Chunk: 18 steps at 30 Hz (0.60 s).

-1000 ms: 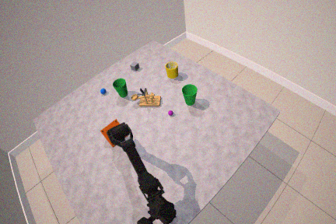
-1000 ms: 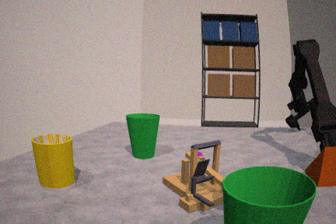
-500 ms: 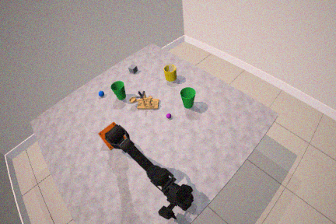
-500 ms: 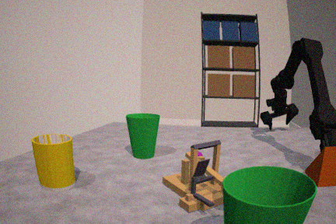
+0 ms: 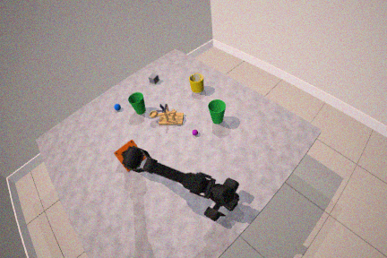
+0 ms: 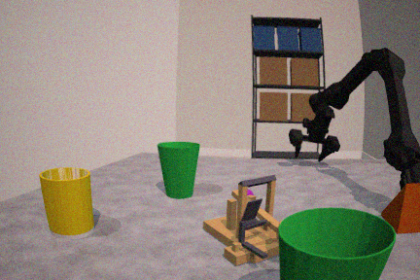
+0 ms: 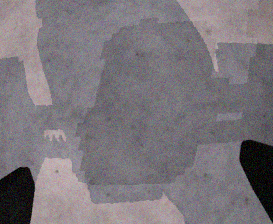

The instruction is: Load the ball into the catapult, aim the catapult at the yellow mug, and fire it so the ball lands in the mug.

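Observation:
A purple ball (image 5: 194,133) (image 6: 250,192) lies on the table to the right of the catapult in the top view; the catapult partly hides it in the exterior view. A blue ball (image 5: 117,107) lies farther left. The wooden catapult (image 5: 176,119) (image 6: 217,227) stands mid-table, its round cup at the left end in the top view; I see no ball in that cup. The yellow mug (image 5: 196,84) (image 6: 69,208) stands upright beyond it. My gripper (image 5: 228,207) (image 6: 309,157) (image 7: 139,167) is open and empty, pointing down above the table, away from both balls and the catapult.
One green cup (image 5: 137,103) (image 6: 335,242) stands left of the catapult, another green cup (image 5: 217,112) (image 6: 178,171) right of it. A small grey cube (image 5: 153,78) lies at the back. The orange arm base (image 5: 120,153) (image 6: 407,213) is at the left front. A shelf stands beyond the table.

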Each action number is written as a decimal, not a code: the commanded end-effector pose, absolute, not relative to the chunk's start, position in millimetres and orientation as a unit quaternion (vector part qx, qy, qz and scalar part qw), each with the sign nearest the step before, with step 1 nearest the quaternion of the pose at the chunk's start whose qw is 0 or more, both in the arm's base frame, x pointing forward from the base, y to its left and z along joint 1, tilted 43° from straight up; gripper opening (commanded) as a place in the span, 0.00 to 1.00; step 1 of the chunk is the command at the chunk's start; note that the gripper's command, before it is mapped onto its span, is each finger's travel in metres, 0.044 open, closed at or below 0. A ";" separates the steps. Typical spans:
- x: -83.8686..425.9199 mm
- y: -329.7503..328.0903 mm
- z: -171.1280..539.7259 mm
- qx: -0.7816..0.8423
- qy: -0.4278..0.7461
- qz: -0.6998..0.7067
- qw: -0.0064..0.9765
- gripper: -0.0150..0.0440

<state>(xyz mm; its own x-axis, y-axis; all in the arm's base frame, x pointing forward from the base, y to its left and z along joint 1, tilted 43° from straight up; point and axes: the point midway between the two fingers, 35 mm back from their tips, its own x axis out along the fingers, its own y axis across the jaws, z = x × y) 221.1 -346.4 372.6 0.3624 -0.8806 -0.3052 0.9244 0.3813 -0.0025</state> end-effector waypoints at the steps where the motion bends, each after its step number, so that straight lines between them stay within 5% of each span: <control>1: 255.3 -326.3 358.6 0.126 0.132 -0.521 0.834 1.00; 18: 375.1 -206.0 265.7 0.221 0.266 -0.399 0.850 1.00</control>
